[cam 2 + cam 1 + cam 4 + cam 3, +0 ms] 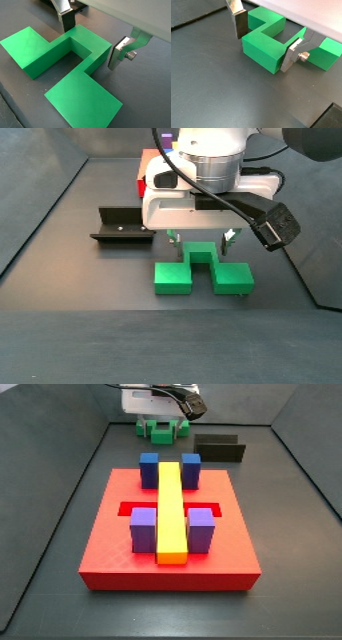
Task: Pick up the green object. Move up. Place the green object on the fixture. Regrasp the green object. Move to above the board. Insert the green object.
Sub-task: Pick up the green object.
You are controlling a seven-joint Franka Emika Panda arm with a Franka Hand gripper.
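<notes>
The green object lies on the dark floor, also seen in a wrist view and in both side views. My gripper is lowered over its middle part, with one silver finger on each side of it. The jaws are open and a small gap shows beside the fingers. The gripper also shows in both side views. The dark L-shaped fixture stands beside the green object, apart from it. The red board lies farther off.
On the board stand a long yellow bar, two blue blocks and two purple blocks. Grey walls bound the floor. A strip of the board shows behind my arm.
</notes>
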